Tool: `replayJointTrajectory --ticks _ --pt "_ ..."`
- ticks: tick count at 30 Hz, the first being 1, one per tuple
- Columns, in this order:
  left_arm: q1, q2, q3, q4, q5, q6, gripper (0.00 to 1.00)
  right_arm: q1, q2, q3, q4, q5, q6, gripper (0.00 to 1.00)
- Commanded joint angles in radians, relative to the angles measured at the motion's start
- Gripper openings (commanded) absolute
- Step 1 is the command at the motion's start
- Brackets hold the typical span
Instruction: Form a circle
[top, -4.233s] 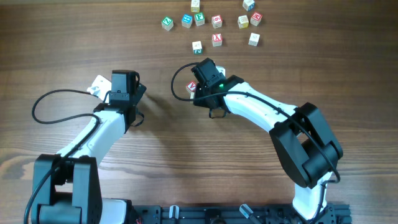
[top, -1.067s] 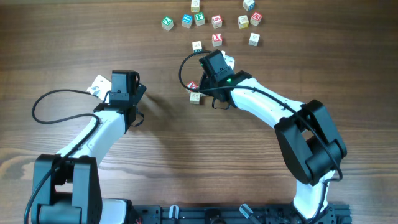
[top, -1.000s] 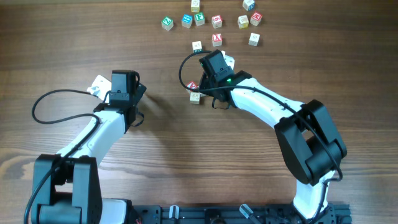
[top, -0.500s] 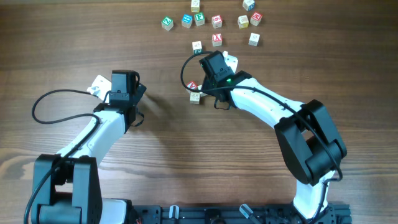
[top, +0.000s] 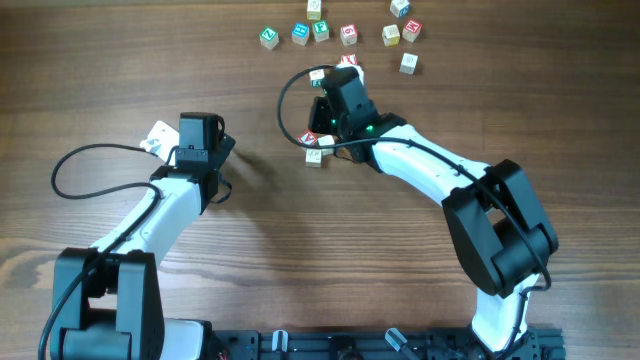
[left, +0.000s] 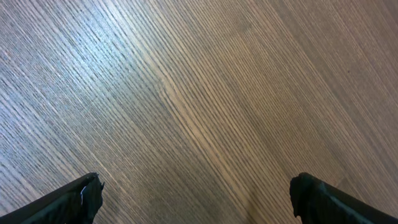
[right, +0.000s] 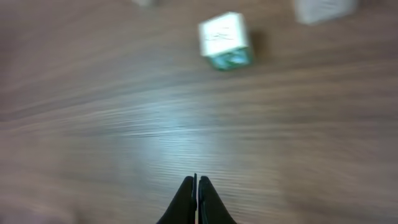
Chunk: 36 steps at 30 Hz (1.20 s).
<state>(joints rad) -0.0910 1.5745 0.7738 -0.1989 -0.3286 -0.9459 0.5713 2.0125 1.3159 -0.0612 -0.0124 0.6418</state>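
**Right pincer leaves the cluster and reaches for another cube**

Your left pincer (left: 196, 193) stands wide and empty over bare table (top: 250, 230), unmoved and well apart from the work. The start of the circle is a cluster (top: 316, 146) of three cubes. It lies just behind your right pincer (right: 196, 182), under its wrist, and the third cube shows now that the arm has slid forward. That pincer is pinched shut on nothing. A pale cube (right: 225, 38) with a green side sits ahead of its tips, slightly right. I judge you are fetching a fourth piece and the ring is barely begun. The cable loop (top: 281, 105) hangs just left of that pincer, so mind it. Behind the pincer lies the cluster. Ahead of it the loose cubes (top: 348, 35) crowd toward the view's top edge.
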Motion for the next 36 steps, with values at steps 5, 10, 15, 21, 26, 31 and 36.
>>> replayJointTrajectory --ticks 5,10,15,21,26,31,36 --pt "0.004 0.006 -0.002 0.000 -0.020 -0.012 1.00 -0.002 -0.007 0.001 0.057 -0.094 -0.003 0.05" --pt "0.004 0.006 -0.002 0.000 -0.020 -0.012 1.00 -0.002 -0.007 0.001 0.060 -0.151 0.017 0.04" --pt "0.004 0.006 -0.002 0.000 -0.020 -0.012 1.00 -0.001 -0.007 0.001 0.062 -0.184 0.024 0.05" --pt "0.004 0.006 -0.002 0.000 -0.020 -0.012 1.00 -0.002 -0.007 0.040 0.070 -0.183 0.011 0.05" --pt "0.004 0.006 -0.002 0.000 -0.021 -0.012 1.00 -0.002 0.037 0.189 -0.027 -0.143 -0.057 0.05" --pt "0.004 0.006 -0.002 0.000 -0.020 -0.012 1.00 -0.002 0.294 0.613 -0.328 -0.180 -0.122 0.04" --pt "0.004 0.006 -0.002 0.000 -0.020 -0.012 1.00 0.008 0.366 0.790 -0.569 -0.146 -0.142 0.05"
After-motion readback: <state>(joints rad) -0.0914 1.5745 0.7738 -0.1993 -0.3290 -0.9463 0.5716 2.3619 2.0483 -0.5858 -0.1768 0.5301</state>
